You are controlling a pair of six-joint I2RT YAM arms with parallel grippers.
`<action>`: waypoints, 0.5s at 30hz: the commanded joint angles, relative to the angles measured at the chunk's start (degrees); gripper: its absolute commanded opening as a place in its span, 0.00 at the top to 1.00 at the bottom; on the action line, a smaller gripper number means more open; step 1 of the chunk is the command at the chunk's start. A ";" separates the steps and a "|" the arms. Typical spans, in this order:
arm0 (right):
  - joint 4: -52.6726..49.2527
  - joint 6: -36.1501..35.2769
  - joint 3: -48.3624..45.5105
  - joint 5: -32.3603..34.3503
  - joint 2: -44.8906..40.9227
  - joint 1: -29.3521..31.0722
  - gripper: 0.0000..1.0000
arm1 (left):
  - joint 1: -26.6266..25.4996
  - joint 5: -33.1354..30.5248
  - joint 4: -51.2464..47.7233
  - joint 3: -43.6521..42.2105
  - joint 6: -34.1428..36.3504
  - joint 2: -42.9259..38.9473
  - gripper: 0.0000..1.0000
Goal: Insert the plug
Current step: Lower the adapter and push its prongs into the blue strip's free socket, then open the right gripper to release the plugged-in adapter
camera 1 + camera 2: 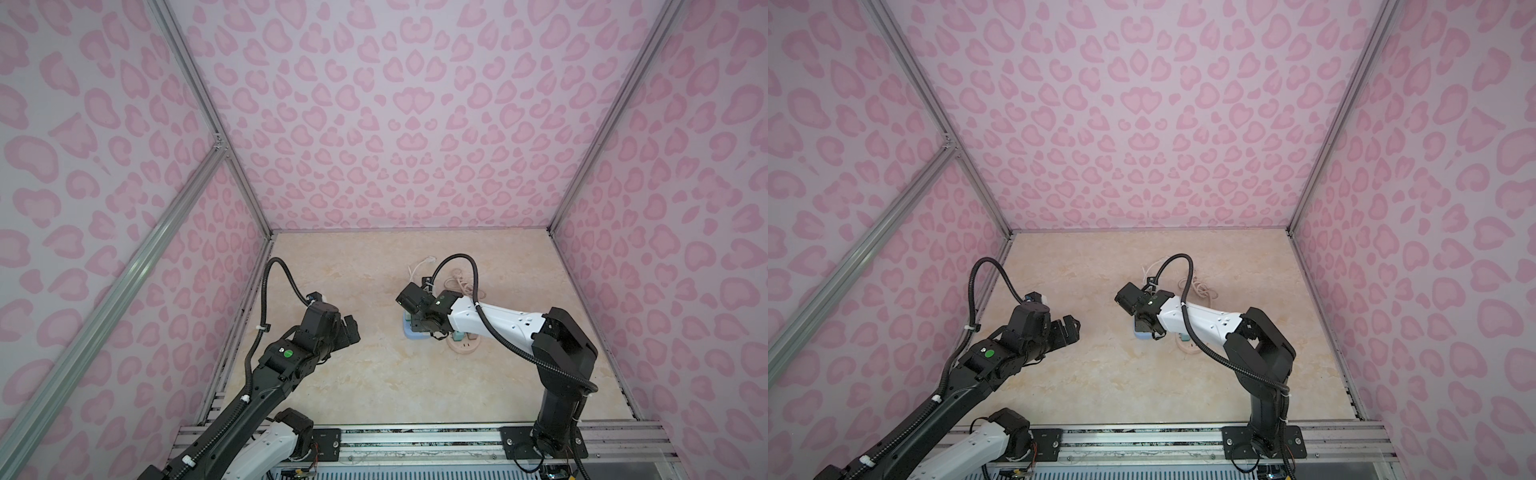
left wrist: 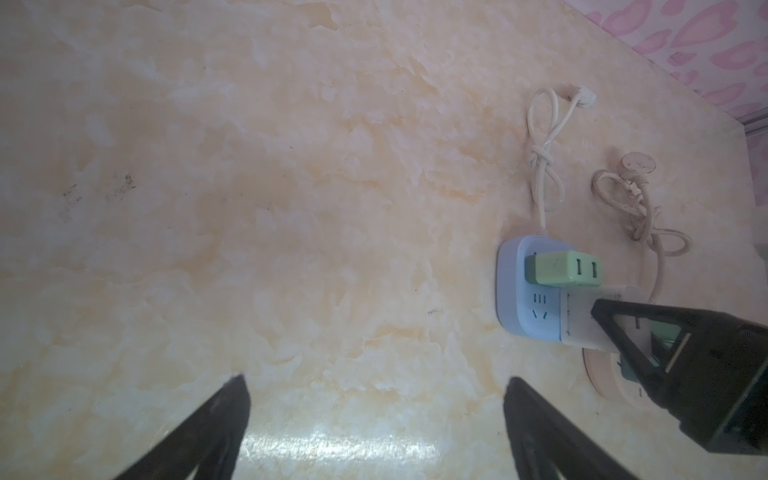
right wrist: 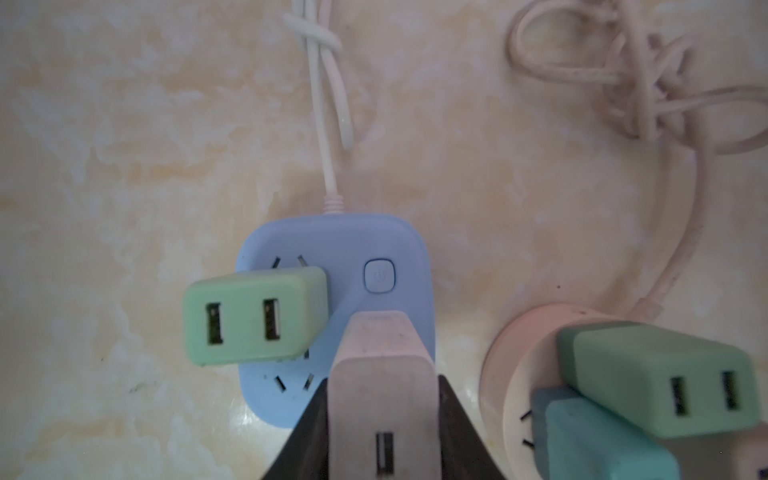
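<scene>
A white plug (image 3: 380,345) stands upright on the blue power strip (image 3: 374,241), beside the strip's power button. My right gripper (image 3: 382,378) is opening to release the plug, one black finger against each of its sides. In the left wrist view the same plug (image 2: 582,320) sits at the strip's (image 2: 509,291) near end under a right finger (image 2: 623,328). A light green adapter (image 3: 249,320) sits in another outlet of the strip. My left gripper (image 2: 374,386) hangs open over bare table, well left of the strip (image 1: 409,332).
A round pink socket (image 3: 519,332) right of the strip carries a green adapter (image 3: 652,374) and a teal one (image 3: 590,440). A knotted white cord (image 2: 540,183) and a tangled pink cord (image 2: 640,216) lie behind them. Pink patterned walls enclose the table.
</scene>
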 commanded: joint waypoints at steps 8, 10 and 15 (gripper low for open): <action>-6.19 -3.53 -0.02 -0.89 -4.50 -0.81 0.49 | -0.01 0.65 0.92 1.40 0.46 0.71 0.02; -6.00 -4.79 -0.58 -1.63 -6.98 -1.49 0.49 | -0.01 0.62 1.14 1.58 0.72 1.12 0.02; 0.86 -10.31 -7.73 -7.07 -17.56 -5.42 0.48 | -0.09 -0.35 2.99 1.27 0.73 2.17 0.03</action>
